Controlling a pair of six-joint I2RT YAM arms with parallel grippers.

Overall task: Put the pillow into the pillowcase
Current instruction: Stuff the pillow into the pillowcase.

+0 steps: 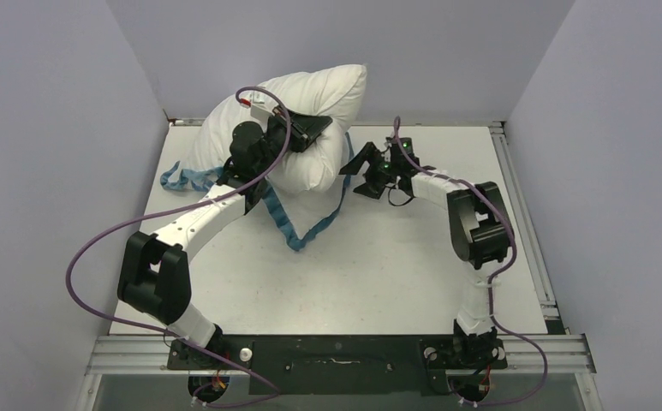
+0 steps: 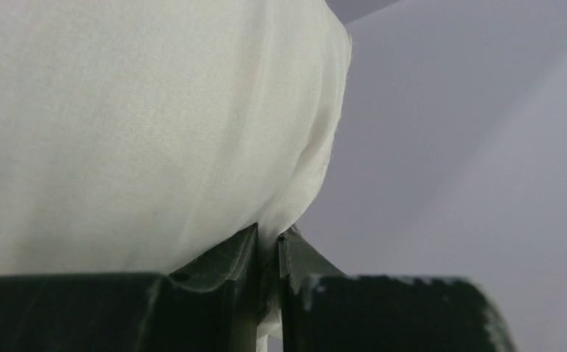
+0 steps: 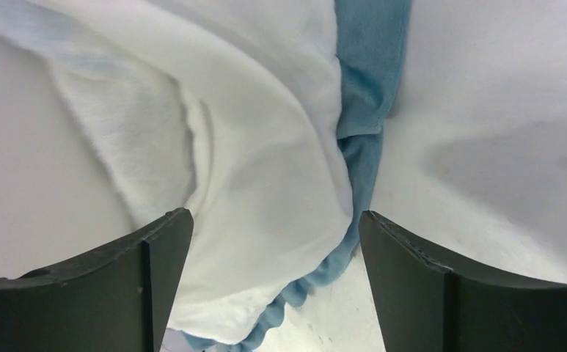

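Note:
The plump white pillow [image 1: 310, 98] is raised at the back left, tilted against the rear wall. My left gripper [image 1: 312, 133] is shut on a pinch of its white fabric; in the left wrist view the pillow [image 2: 141, 125] bulges over the closed gripper [image 2: 268, 238]. The pillowcase [image 1: 297, 229] lies limp under and in front of the pillow, with its blue ruffled edge trailing across the table. My right gripper [image 1: 354, 171] is open just right of the pillow. In the right wrist view the pillowcase's [image 3: 265, 183] white face and blue edge lie between the spread gripper [image 3: 275, 224], untouched by either finger.
The white table [image 1: 378, 257] is closed in by grey-lavender walls on three sides. A metal rail [image 1: 524, 223] runs along its right edge. Purple cables loop off both arms; the left one hangs past the table's left side.

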